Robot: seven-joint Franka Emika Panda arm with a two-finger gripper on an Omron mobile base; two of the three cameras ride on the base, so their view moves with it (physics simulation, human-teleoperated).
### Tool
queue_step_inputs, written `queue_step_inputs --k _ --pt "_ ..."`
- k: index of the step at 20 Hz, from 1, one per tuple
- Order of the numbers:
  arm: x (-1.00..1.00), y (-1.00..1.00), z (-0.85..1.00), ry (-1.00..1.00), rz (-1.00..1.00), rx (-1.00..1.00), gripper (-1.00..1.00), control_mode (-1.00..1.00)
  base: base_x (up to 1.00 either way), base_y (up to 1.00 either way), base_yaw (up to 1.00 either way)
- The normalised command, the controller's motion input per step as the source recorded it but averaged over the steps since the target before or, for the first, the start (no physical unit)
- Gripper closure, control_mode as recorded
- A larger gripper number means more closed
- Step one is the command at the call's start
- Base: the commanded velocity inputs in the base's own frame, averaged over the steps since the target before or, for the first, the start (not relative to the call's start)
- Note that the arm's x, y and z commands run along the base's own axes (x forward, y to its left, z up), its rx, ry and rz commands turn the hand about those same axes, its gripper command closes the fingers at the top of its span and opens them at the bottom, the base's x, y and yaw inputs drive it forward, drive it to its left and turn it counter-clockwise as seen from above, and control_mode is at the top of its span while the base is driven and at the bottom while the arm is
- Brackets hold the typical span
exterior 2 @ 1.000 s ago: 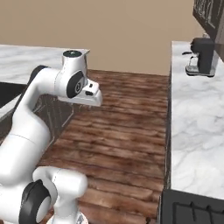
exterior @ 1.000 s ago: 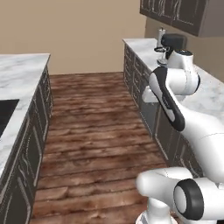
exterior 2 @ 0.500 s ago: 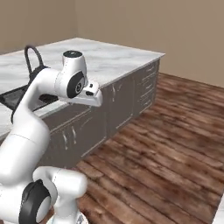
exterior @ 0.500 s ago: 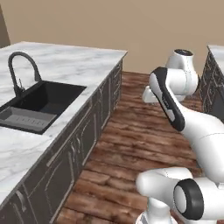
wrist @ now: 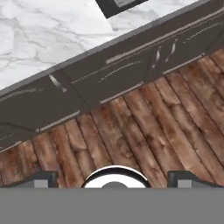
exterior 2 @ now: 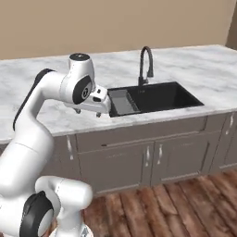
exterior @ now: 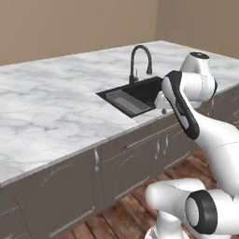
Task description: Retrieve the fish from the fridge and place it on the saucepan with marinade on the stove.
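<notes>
The gripper [wrist: 113, 179] hangs over the wood floor [wrist: 144, 131] in front of the dark cabinets [wrist: 109, 70], with its 2 fingertips [wrist: 41, 178] spread wide and nothing between them. In both base views the arm is folded up in front of a marble tabletop [exterior: 56, 107]. A black sink [exterior 2: 157, 97] is sunk into the tabletop near its front edge, with a curved dark faucet [exterior 2: 146, 62] standing at its back rim. No telling where the fish, fridge, saucepan or stove are from here, since the cameras face the sink side of the kitchen.
</notes>
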Motion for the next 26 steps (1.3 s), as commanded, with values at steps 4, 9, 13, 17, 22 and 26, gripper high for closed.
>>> queue_step_inputs --k 4,9,13,17,22,26 --pt "0.00 0.00 0.00 0.00 0.00 0.00 -1.00 1.00 0.00 0.16 0.99" --pt "0.00 0.00 0.00 0.00 0.00 0.00 -1.00 1.00 0.02 0.68 0.79" --pt "0.00 0.00 0.00 0.00 0.00 0.00 -1.00 1.00 -0.05 1.00 0.54" --pt "0.00 0.00 0.00 0.00 0.00 0.00 -1.00 1.00 -0.01 1.00 0.58" --pt "0.00 0.00 0.00 0.00 0.00 0.00 -1.00 1.00 0.01 0.53 0.88" --pt "0.00 0.00 0.00 0.00 0.00 0.00 -1.00 1.00 0.00 0.29 0.96"
